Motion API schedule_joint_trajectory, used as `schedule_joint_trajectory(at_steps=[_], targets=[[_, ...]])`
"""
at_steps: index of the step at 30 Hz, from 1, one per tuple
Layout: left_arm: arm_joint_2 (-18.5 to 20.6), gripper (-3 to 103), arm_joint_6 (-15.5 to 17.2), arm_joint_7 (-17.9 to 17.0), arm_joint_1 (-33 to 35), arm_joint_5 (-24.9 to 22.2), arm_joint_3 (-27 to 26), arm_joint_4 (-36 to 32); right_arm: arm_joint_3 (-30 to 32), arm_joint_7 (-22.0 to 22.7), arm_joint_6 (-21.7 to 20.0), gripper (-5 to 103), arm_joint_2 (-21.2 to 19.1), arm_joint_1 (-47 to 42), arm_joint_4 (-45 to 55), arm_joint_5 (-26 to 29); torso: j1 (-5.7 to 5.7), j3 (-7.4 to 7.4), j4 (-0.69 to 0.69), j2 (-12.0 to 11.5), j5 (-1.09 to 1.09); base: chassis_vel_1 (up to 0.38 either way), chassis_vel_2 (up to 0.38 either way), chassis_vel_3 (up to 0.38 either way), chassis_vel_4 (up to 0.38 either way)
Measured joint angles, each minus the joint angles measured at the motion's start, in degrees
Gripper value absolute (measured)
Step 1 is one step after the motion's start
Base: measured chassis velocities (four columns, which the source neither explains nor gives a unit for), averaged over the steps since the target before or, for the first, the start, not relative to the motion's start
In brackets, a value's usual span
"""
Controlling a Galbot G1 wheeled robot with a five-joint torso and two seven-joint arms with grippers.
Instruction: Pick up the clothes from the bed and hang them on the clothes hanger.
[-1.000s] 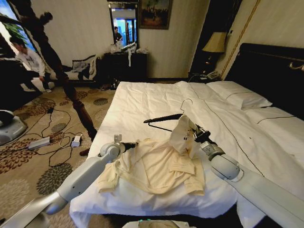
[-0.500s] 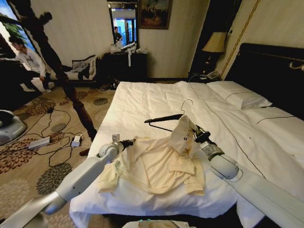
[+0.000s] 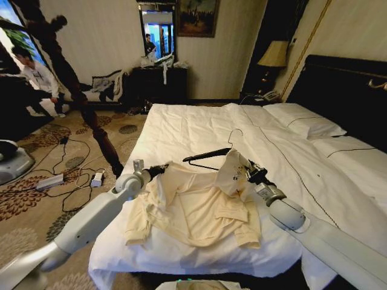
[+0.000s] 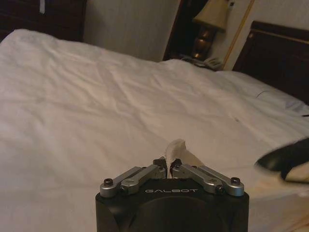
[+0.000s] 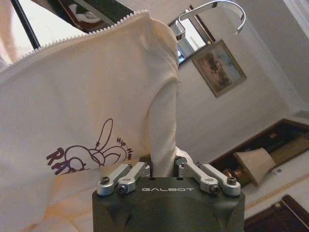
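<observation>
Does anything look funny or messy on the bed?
Yes. The cream top lies crumpled on the bed, pulled up at two spots by the left pincer and right pincer. The hanger tilts, half tucked inside.

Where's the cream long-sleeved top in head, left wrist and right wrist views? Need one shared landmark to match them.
Head view: cream long-sleeved top lies spread on the white-duvet bed between both grippers.
Left wrist view: a small tuft of it is pinched in the left gripper.
Right wrist view: it drapes above the right gripper, rabbit print facing.
Shared landmark: bedside lamp.
</observation>
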Motion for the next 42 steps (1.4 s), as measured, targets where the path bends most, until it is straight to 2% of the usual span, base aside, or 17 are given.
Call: schedule_joint_trajectory(at_steps=[8, 14, 16, 18, 23, 28, 32, 37, 42], targets=[[2.6, 0, 1.0, -1.9, -2.6, -2.3, 1.1, -6.2, -0.4, -2.6, 1.2, 19, 0.3, 0.2, -0.7, -1.9, 0.00, 0.00, 0.00, 0.0, 0.01, 0.000, 0.000, 0.000, 0.000], [2.7, 0, 2.2, -4.6, -6.4, -1.7, 4.5, -8.6, -3.6, -3.1, 0.4, 19, 3.0, 4.5, -2.3, -0.9, 0.00, 0.00, 0.04, 0.0, 0.00, 0.000, 0.000, 0.000, 0.000], [2.2, 0, 2.4, -5.3, -8.2, -1.3, 6.0, -8.8, -5.2, -3.1, -0.5, 19, 3.4, 6.2, -2.4, 0.1, 0.00, 0.00, 0.01, 0.0, 0.01, 0.000, 0.000, 0.000, 0.000], [1.5, 0, 2.6, -5.6, -11.7, 1.0, 9.3, -8.5, -8.3, -3.0, -2.3, 19, 3.9, 10.0, -2.5, 2.2, 0.00, 0.01, 0.00, 0.0, 0.01, 0.000, 0.000, 0.000, 0.000], [0.2, 0, 2.6, -5.9, -16.4, 3.5, 12.9, -7.5, -10.6, -3.9, -3.7, 19, 3.5, 12.5, -2.3, 3.2, 0.00, 0.01, 0.01, 0.0, 0.00, 0.000, 0.000, 0.000, 0.000], [0.0, 0, 2.5, -5.9, -18.9, 4.4, 14.8, -7.8, -10.6, -3.9, -4.6, 19, 3.2, 12.6, -2.1, 4.5, 0.00, 0.00, 0.00, 0.0, 0.01, 0.000, 0.000, 0.000, 0.000], [-1.0, 0, 2.6, -6.2, -21.6, 5.3, 16.8, -8.7, -10.5, -3.1, -6.7, 19, 3.3, 13.3, -2.2, 7.7, 0.00, 0.01, 0.04, 0.0, 0.01, 0.000, 0.000, 0.000, 0.000], [-3.6, 0, 3.0, -6.9, -24.9, 5.7, 19.6, -9.6, -9.4, -2.2, -9.5, 19, 2.9, 14.6, -2.2, 11.4, 0.01, 0.01, -0.03, 0.0, 0.02, 0.000, 0.000, 0.000, 0.000], [-3.5, 0, 3.4, -6.9, -26.9, 5.6, 20.3, -11.7, -7.4, -0.8, -12.2, 19, 1.0, 15.7, -2.3, 15.8, 0.00, 0.00, 0.03, 0.0, 0.00, 0.000, 0.000, 0.000, 0.000]])
